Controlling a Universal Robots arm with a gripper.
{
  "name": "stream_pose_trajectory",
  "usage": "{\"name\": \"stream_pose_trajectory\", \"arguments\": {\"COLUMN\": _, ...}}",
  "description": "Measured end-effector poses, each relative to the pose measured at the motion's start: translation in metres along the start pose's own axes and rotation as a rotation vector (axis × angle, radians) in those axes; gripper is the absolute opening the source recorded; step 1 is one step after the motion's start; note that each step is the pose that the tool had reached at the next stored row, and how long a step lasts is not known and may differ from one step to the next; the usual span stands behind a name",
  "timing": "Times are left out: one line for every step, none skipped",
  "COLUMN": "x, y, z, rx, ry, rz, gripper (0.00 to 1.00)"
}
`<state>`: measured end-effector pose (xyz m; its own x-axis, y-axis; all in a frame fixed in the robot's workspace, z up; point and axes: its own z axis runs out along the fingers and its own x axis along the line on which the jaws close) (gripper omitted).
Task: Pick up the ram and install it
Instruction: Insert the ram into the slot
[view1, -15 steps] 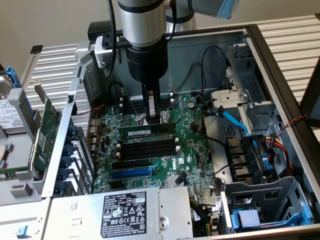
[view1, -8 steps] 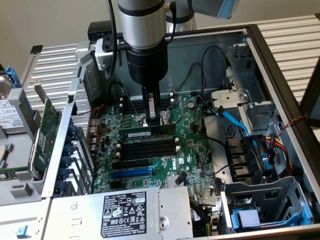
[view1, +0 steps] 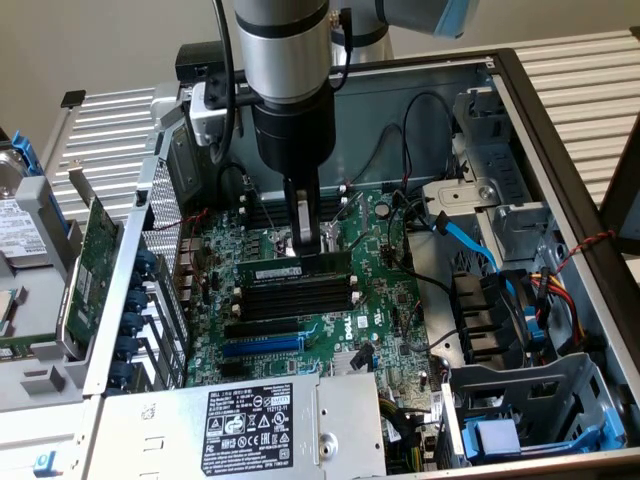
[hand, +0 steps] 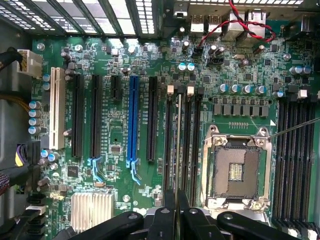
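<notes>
claw: your black claw (view1: 307, 243) was pinching the long thin dark green ram stick (view1: 268, 270) | ram: right under the claw's tips, upright along the black memory slots (view1: 295, 297) | progress: pickup done imo, couldn't tell if it was fully seated

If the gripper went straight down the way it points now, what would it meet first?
The gripper, shut on the long, thin, dark green ram stick, points down at the black memory slots with white end clips. The stick's edge would likely meet a slot first; how close it sits is unclear.
</notes>
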<state>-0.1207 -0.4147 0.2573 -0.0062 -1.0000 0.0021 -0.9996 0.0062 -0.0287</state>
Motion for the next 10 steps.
{"name": "stream_pose_trajectory", "arguments": {"x": 0.0008, "y": 0.0, "z": 0.0001, "rx": -0.0001, "ry": 0.0001, "rz": 0.0, "gripper": 0.13}}
{"name": "stream_pose_trajectory", "arguments": {"x": 0.0019, "y": 0.0, "z": 0.0003, "rx": -0.0001, "ry": 0.0001, "rz": 0.0, "gripper": 0.13}}
{"name": "stream_pose_trajectory", "arguments": {"x": 0.0026, "y": 0.0, "z": 0.0006, "rx": 0.0, "ry": 0.0001, "rz": 0.0, "gripper": 0.13}}
{"name": "stream_pose_trajectory", "arguments": {"x": 0.0029, "y": 0.0, "z": 0.001, "rx": 0.0001, "ry": -0.0001, "rz": 0.0, "gripper": 0.13}}
{"name": "stream_pose_trajectory", "arguments": {"x": 0.0031, "y": 0.0001, "z": 0.0017, "rx": 0.0001, "ry": -0.0001, "rz": 0.0, "gripper": 0.13}}
{"name": "stream_pose_trajectory", "arguments": {"x": 0.0032, "y": 0.0001, "z": 0.0025, "rx": 0.0, "ry": 0.0, "rz": 0.0, "gripper": 0.13}}
{"name": "stream_pose_trajectory", "arguments": {"x": 0.0032, "y": 0.0001, "z": 0.0036, "rx": 0.0, "ry": 0.0001, "rz": 0.0, "gripper": 0.13}}
{"name": "stream_pose_trajectory", "arguments": {"x": 0.0032, "y": 0.0001, "z": 0.0049, "rx": 0.0, "ry": 0.0001, "rz": 0.0, "gripper": 0.13}}
{"name": "stream_pose_trajectory", "arguments": {"x": 0.0032, "y": 0.0002, "z": 0.0064, "rx": -0.0001, "ry": 0.0001, "rz": 0.0, "gripper": 0.13}}
{"name": "stream_pose_trajectory", "arguments": {"x": 0.0032, "y": 0.0002, "z": 0.0081, "rx": -0.0001, "ry": 0.0001, "rz": 0.0, "gripper": 0.13}}
